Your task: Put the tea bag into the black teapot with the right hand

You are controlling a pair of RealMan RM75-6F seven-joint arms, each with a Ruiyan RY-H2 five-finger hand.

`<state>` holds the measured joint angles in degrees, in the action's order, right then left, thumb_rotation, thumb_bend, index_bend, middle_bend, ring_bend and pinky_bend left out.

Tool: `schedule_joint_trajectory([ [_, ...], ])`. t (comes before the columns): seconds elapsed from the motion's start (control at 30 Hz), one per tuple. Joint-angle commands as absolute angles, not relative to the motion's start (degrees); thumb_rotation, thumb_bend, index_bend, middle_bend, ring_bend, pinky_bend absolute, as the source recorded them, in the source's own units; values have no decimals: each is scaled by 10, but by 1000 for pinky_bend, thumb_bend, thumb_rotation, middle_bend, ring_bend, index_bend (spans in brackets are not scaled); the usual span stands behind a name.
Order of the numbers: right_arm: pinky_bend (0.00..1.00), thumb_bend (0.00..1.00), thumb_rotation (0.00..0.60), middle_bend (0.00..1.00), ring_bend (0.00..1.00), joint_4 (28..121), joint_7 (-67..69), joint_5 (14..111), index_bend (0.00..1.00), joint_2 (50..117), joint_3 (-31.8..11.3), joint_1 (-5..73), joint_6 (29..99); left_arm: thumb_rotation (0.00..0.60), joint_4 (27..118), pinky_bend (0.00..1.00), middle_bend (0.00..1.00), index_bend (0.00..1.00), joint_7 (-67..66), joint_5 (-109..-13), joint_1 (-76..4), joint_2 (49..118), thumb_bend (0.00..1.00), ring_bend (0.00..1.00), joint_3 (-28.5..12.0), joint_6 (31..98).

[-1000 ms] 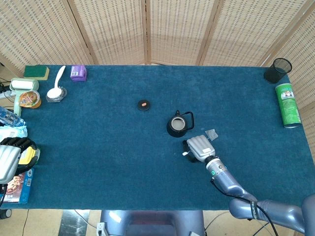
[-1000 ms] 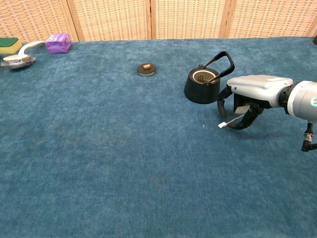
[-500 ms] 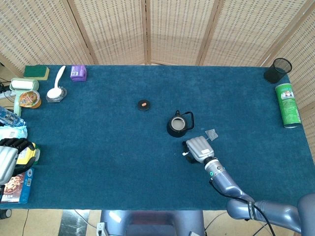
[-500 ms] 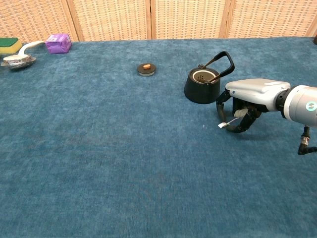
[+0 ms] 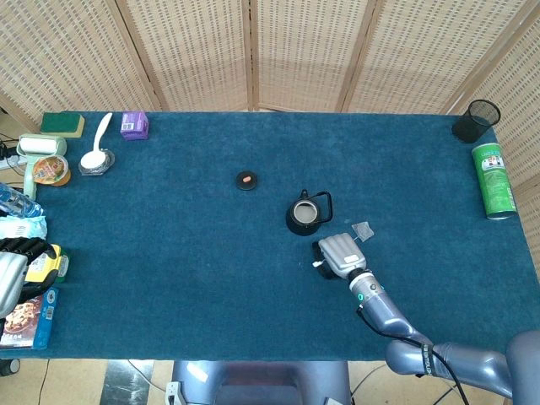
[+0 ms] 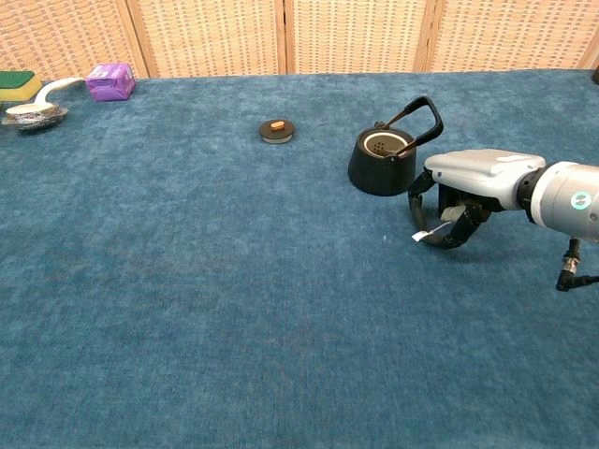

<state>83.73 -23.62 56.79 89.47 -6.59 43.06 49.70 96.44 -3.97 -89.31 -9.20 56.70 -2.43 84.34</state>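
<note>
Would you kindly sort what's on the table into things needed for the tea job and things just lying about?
Needed: black teapot, tea bag, right hand.

Lying about: teapot lid, purple box, spoon, sponge, green can, mesh cup, wrapper.

Matt, napped blue cloth is covering the table (image 6: 187, 309). The black teapot (image 6: 381, 161) is showing a dull, cast-metal finish. Smooth grey plastic is sheathing the right hand (image 6: 465, 192). Woven cane panels (image 5: 304, 51) in wooden frames are standing behind.
</note>
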Motion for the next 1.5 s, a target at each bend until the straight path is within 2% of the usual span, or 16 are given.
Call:
schedule_joint_trajectory([
  [0.03, 1000, 436, 600, 1000, 1000, 836, -238, 565, 522, 896, -66, 431, 497, 600, 964, 348, 449, 479, -39, -894, -92, 567, 334, 382, -24, 844],
  [1.5, 1000, 477, 600, 1000, 1000, 847, -279, 512, 537, 910, -64, 443, 512, 600, 951, 348, 449, 479, -26, -897, -86, 568, 334, 381, -22, 848],
])
